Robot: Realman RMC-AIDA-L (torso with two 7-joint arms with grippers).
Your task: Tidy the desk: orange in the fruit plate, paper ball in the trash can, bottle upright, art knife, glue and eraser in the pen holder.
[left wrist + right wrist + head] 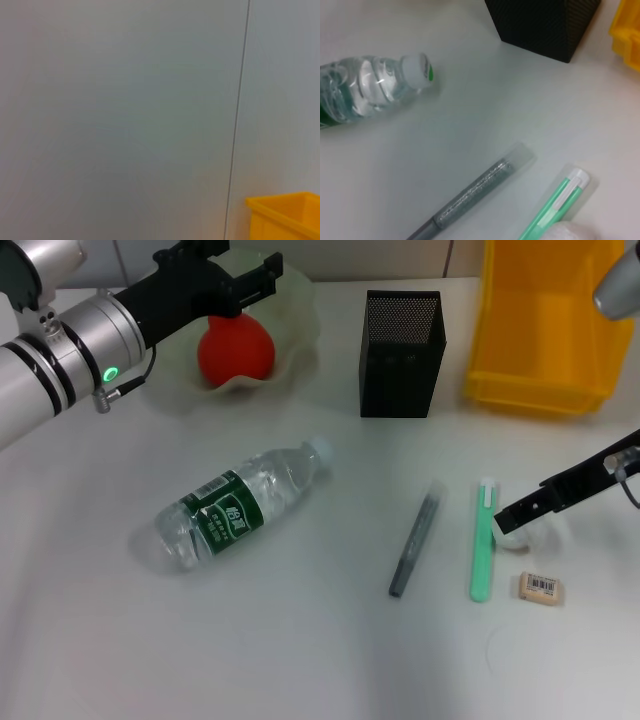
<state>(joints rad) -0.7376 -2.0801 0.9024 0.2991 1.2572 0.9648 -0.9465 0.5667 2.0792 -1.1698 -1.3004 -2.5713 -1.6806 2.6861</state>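
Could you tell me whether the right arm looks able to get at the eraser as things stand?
Probably yes: the right gripper hovers just beside the eraser, which lies flat in the open with nothing on it.

paper ball (524,537) half hidden behind right pincer (508,521)

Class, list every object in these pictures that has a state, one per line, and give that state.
orange: in the fruit plate
bottle: lying on its side, cap on
pen holder: upright
trash can: upright
eraser: loose on the desk
paper ball: on the desk at the right claw
left claw: above the fruit plate
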